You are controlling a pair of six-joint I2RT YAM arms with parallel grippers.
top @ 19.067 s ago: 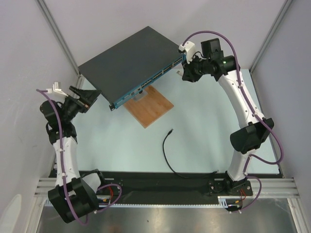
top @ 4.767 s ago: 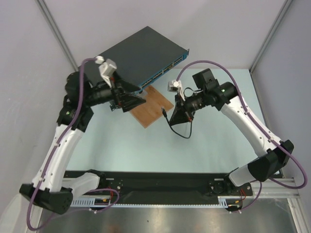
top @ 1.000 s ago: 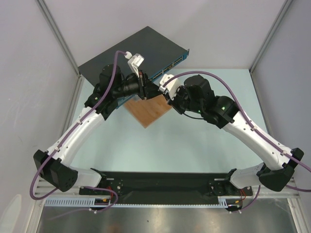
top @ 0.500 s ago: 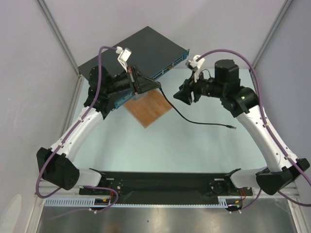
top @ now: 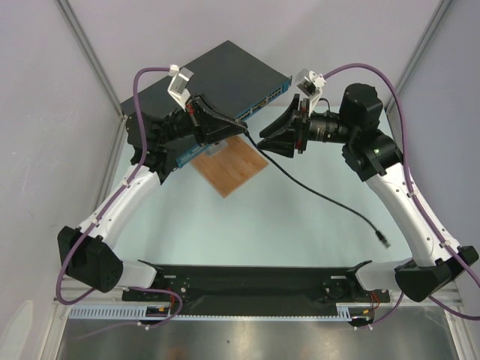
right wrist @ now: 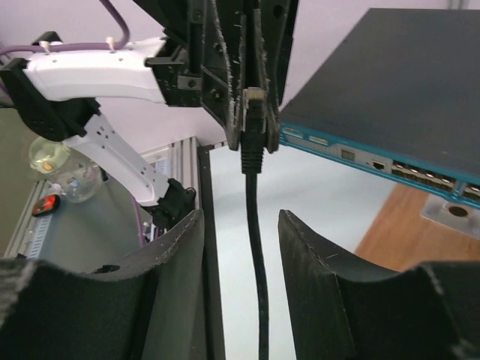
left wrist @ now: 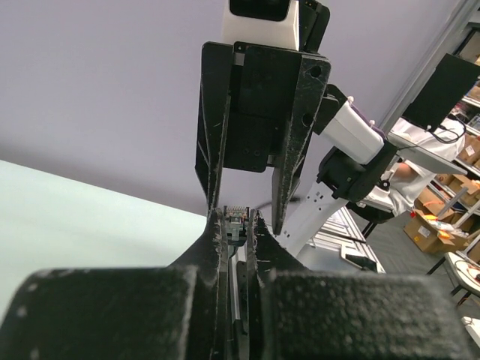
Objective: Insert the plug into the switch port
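Now, your left claw (top: 240, 129) is clamped on the plug (right wrist: 253, 105), its long axis along the fingers, the cable (right wrist: 256, 262) running between the right claw's (right wrist: 240, 219) spread fingers; the switch port (right wrist: 420, 171) row lies just beside the left claw, so that arm is nearer

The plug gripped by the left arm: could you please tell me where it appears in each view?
Top external: the plug sits at centre, barely visible at the left gripper tip.
Left wrist: plug lower centre, between the fingers.
Right wrist: plug upper centre, cable hanging below.
Shared landmark: the left gripper clamped on it.
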